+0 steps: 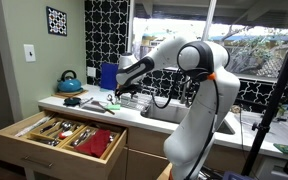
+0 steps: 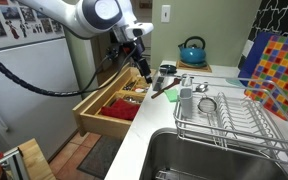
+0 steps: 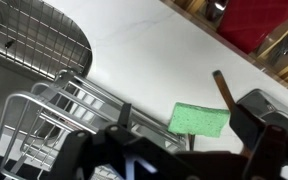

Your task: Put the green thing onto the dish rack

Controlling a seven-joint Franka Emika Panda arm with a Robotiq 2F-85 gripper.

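The green thing (image 3: 199, 119) is a flat bright-green sponge lying on the white counter (image 1: 100, 103), right beside the dish rack (image 3: 69, 100). It also shows in both exterior views (image 2: 172, 95). The dish rack (image 2: 236, 118) is a wire rack next to the sink. My gripper (image 3: 174, 145) hangs above the counter with its fingers spread and nothing between them. In the exterior views it (image 2: 144, 74) (image 1: 120, 92) hovers a little above the sponge, not touching it.
A wooden cutlery drawer (image 2: 112, 106) (image 1: 62, 135) stands pulled open below the counter edge. A teal kettle (image 2: 192, 50) (image 1: 70, 82) sits at the back. A brown-handled utensil (image 3: 222, 88) lies by the sponge. A cup (image 2: 186, 99) and strainer (image 2: 208, 104) sit at the rack's end. The sink (image 2: 219, 160) lies beside the rack.
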